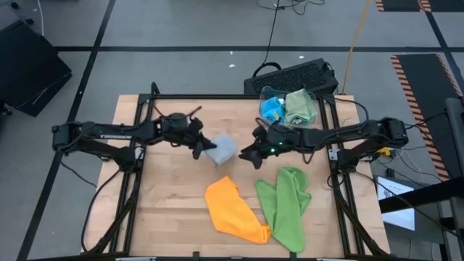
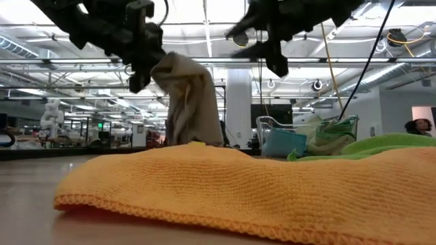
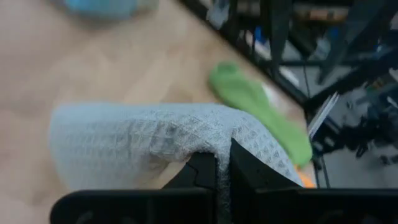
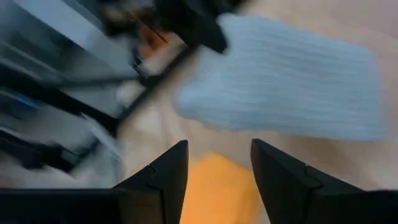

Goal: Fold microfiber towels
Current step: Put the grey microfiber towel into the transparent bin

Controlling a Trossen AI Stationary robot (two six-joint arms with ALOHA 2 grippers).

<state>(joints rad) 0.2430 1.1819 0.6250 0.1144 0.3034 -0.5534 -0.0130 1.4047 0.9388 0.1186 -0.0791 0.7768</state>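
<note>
Item: grey towel, held aloft between the two arms, its loose end toward the right arm.

High view: your left gripper [image 1: 199,147] is clamped on the near edge of the grey towel [image 1: 223,149], which reaches from it toward the right gripper [image 1: 250,154], just beside the free end; orange towel [image 1: 232,209] and lime green towel [image 1: 285,204] lie flat on the table [image 1: 167,210] nearer the front edge (blue and sage ones sit in the clear bin [image 1: 288,106]).
Low view: the grey towel hangs long axis vertical, bottom end hidden behind the orange one.
Left wrist view: fingers pinched tight on a towel fold.
Right wrist view: fingers parted, holding nothing, towel ahead; you likely need this arm for the free corner.
</note>
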